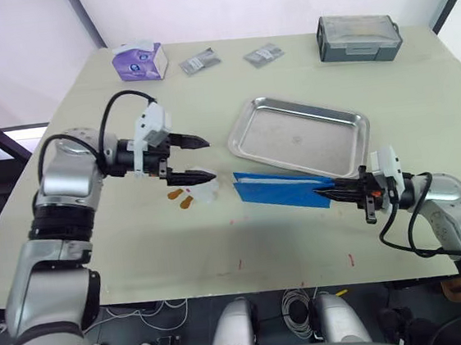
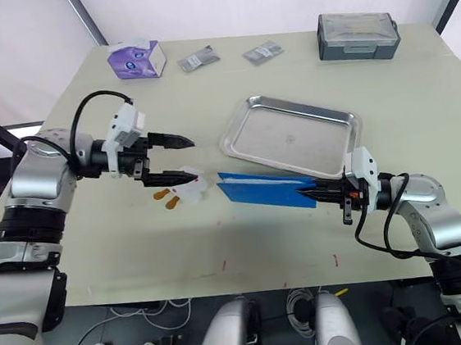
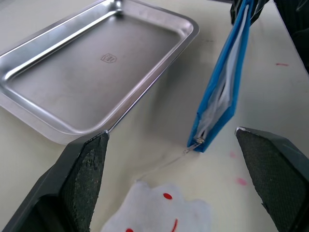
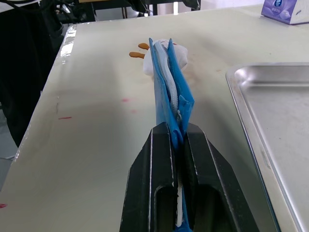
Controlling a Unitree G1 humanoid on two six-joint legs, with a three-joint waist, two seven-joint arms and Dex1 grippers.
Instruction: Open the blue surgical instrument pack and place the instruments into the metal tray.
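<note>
Blue and flat, the folded fabric surgical instrument pack (image 1: 280,189) is held on edge above the pale desk (image 1: 139,248) just in front of the shiny rectangular steel tray (image 1: 299,135) in the left eye view, its right end clamped in the right end effector (image 1: 340,191). The left end effector (image 1: 199,159) hovers with its fingers spread above a white toy-like figure with orange feet (image 1: 196,194) near the pack's free end.

Left wrist view: the two black fingers stand wide apart, the pack's corner between them but untouched — its pale lining gapes slightly. The risk, I judge, is instruments sliding out onto the desk if the pack tips while being pulled open.

Right wrist view: the fingers pinch the pack's edge tightly. A narrow hold like this could slip under a sideways tug. The instruments themselves are hidden inside the pack — none can be made out.
</note>
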